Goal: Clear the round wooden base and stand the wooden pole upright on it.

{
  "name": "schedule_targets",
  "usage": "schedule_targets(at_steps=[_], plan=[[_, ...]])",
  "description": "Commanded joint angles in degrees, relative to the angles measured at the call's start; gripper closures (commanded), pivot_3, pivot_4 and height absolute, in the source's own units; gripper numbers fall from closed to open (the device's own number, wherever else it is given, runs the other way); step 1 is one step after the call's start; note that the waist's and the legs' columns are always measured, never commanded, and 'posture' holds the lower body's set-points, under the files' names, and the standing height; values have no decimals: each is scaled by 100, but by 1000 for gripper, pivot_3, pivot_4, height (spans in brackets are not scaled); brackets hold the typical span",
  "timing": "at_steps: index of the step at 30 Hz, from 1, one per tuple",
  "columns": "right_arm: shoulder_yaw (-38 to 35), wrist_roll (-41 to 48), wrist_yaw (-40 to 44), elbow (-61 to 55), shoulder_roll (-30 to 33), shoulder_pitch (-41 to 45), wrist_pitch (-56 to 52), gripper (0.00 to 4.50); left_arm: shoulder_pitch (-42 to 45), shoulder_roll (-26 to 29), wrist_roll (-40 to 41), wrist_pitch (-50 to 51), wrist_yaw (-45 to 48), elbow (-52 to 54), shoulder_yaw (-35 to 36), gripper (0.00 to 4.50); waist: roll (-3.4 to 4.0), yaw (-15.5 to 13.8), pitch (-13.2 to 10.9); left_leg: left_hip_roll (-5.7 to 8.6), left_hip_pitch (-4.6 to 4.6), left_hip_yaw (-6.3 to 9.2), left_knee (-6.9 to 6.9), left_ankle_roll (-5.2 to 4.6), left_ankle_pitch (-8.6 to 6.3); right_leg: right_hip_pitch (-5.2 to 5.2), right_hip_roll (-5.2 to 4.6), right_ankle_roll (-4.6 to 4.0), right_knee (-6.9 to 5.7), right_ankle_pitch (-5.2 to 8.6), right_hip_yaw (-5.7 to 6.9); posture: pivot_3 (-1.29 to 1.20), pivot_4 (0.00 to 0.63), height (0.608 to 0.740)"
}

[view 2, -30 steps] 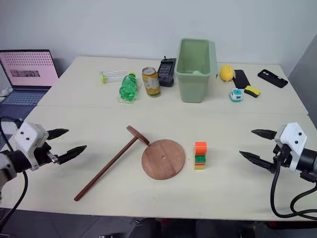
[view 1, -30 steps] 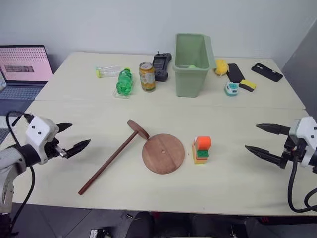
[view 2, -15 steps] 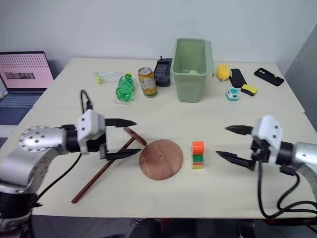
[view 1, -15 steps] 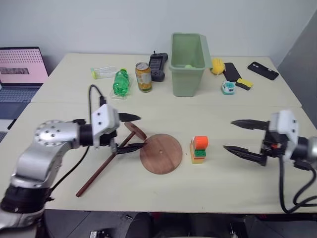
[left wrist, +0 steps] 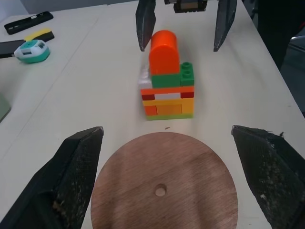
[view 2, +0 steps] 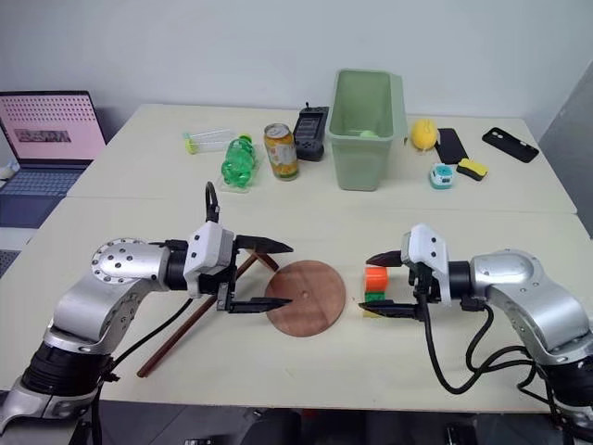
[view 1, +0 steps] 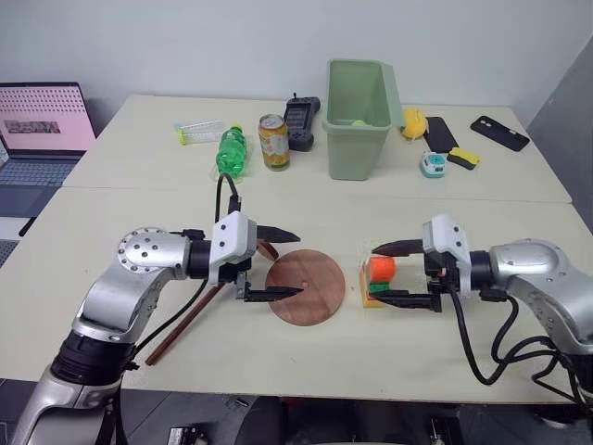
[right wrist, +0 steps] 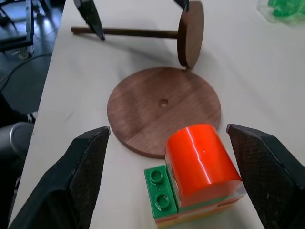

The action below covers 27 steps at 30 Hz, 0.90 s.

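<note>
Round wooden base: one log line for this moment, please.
round wooden base: bare | wooden pole: lying beside it | left gripper: open | right gripper: open around block stack

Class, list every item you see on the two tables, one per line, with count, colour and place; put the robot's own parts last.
Base: 1, reddish-brown, front table centre, nothing on it.
Pole: 1, dark brown, lying left of base, its end disc near the base rim.
Block stack: 1, orange over green over yellow, right of base.
Bin: 1, pale green, back table.
Can: 1, yellow-orange, left of bin.
Green bottle: 1, lying left of can.
Clear bottle: 1, lying behind it.
Black handset: 1, beside bin.
Phones: 2, black, back right.
Laptop: 1, far left.
Left gripper: open, over base's left edge.
Right gripper: open, around block stack.
</note>
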<state>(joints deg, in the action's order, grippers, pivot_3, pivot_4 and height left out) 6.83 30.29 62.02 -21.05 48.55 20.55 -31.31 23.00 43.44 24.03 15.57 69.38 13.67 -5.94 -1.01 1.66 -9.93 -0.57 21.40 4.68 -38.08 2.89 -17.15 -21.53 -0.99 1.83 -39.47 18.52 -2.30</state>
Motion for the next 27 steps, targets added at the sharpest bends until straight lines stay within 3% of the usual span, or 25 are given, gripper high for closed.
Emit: schedule_targets(at_steps=[1, 4, 7, 17, 27], plan=[[85, -165, 273, 264, -91, 202, 313, 384, -20, -34, -71, -175, -15, 45, 42, 0, 0, 1, 0, 0, 0, 1, 0, 0, 0, 0, 0, 0, 0, 0, 0, 0, 150, 740], [157, -315, 399, 514, -163, 322, 463, 384, -30, -51, -98, -204, -29, 38, 35, 0, 0, 1, 0, -1, 0, 3, 0, 0, 0, -1, -3, 0, -1, 0, 1, 0, 150, 740], [238, -465, 505, 769, -242, 502, 587, 819, -1, -91, -153, -246, -52, -1, 21, 0, 0, 2, 0, 0, 0, 6, 0, 0, 0, -1, -3, 0, -1, 0, 0, 0, 150, 740], [161, -527, 648, 966, -334, 648, 622, 3021, 53, -178, -224, -279, -53, -34, 2, 0, 0, 2, 0, -1, -1, 8, 0, 0, 0, -2, -6, 0, -4, 0, 1, 0, 150, 740], [-567, -194, 344, 534, -90, 426, 193, 3028, 363, -418, -35, 15, -164, -122, 16, 0, 0, -6, 0, -1, 2, 10, -1, 0, 0, -3, -7, 0, -4, 0, 2, 0, 150, 740]])
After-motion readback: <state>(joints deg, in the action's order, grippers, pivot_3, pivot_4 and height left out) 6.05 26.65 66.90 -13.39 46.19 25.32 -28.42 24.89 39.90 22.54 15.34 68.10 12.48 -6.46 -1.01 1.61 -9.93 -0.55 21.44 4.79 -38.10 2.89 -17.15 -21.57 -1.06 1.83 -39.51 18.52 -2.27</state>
